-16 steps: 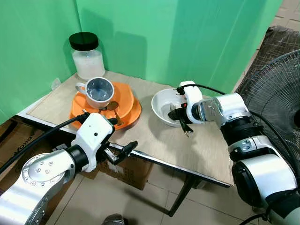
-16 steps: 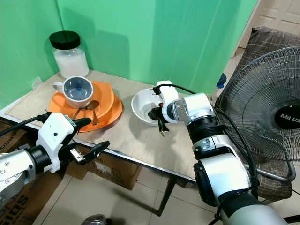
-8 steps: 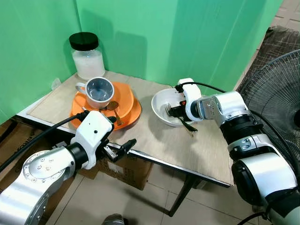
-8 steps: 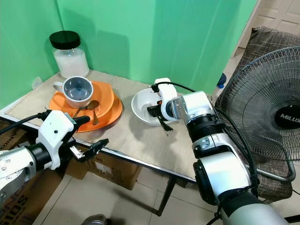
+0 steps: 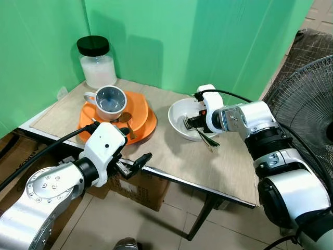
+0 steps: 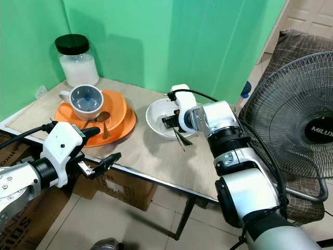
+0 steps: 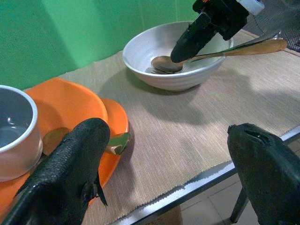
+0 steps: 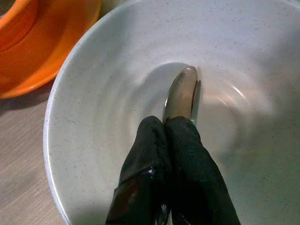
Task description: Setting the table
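A white bowl [image 5: 174, 112] sits mid-table with a gold spoon [image 8: 180, 96] lying in it. The spoon's handle [image 5: 208, 141] sticks out over the near rim, with what may be a second, silver handle beside it. My right gripper [image 5: 193, 122] reaches into the bowl and is shut on the spoon's neck. To the left, an orange plate [image 5: 143, 122] carries a grey cup [image 5: 110, 101] and another spoon [image 5: 125, 117]. My left gripper [image 7: 173, 154] hangs open at the table's front edge, near the plate and holding nothing.
A lidded jar [image 5: 96, 62] of white grains stands at the back left corner against the green backdrop. A black floor fan [image 5: 307, 99] stands close on the right. Cardboard boxes [image 5: 140, 188] sit under the table [image 5: 171, 156].
My right gripper has shifted slightly further into the bowl, and the spoon's handle now points more to the right across the rim. The left gripper has barely moved.
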You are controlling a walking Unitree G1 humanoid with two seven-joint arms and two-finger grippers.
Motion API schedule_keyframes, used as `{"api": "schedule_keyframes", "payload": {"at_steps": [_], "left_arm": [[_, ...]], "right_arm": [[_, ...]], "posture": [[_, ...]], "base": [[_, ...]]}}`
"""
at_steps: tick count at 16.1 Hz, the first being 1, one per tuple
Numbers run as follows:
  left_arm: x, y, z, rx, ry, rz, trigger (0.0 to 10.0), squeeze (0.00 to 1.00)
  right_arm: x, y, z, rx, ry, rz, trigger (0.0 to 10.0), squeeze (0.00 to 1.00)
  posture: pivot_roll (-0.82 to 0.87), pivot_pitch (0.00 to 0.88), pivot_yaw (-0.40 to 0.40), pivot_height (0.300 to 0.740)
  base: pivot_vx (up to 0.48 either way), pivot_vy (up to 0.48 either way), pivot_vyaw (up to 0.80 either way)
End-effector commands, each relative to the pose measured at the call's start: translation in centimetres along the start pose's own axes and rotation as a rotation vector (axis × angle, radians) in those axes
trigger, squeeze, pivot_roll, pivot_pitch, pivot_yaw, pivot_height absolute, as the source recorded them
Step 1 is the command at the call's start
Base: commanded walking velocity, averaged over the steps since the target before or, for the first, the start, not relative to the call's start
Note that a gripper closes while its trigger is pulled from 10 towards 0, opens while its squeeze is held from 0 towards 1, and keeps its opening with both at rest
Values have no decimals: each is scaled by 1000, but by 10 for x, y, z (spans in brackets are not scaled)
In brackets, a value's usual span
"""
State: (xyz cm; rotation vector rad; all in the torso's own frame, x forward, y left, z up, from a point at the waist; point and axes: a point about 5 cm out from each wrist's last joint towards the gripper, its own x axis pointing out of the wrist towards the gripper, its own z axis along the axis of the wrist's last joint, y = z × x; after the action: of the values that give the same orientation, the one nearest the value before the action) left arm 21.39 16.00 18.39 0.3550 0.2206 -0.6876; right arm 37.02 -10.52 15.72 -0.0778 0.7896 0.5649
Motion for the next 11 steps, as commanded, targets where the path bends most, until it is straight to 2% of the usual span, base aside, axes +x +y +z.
{"api": "schedule_keyframes", "payload": {"at_steps": [1,2,3,4,5,6,7,11], "left_arm": [[1,0,0,6,2,1,10000,0],[2,0,0,7,0,0,10000,0],[2,0,0,8,-1,-1,10000,0],[2,0,0,9,-1,-2,10000,0],[3,0,0,10,-1,-3,10000,0],[3,0,0,10,-1,-4,10000,0],[3,1,1,12,-2,-5,10000,0],[4,1,1,13,-4,-9,10000,0]], "right_arm": [[-5,-2,6,-24,-19,-8,314,0],[-3,-1,3,-57,-2,-12,8902,0],[-2,0,2,-71,2,-17,10000,0],[-1,0,1,-95,3,-23,10000,0],[-1,-1,1,-102,-1,-26,10000,90],[-1,-2,1,-100,-5,-30,10000,749],[-2,-3,2,-97,-7,-35,10000,1000],[-2,-3,-1,-114,20,-29,10000,1000]], "posture": [[127,0,-62,740],[125,0,-60,740],[125,0,-60,740],[125,0,-60,740],[124,0,-57,740],[124,0,-57,740],[121,0,-53,740],[118,0,-53,740]], "base": [[0,0,0],[0,0,0],[0,0,0],[0,0,0],[0,0,0],[0,0,0],[0,0,0],[0,0,0]]}}
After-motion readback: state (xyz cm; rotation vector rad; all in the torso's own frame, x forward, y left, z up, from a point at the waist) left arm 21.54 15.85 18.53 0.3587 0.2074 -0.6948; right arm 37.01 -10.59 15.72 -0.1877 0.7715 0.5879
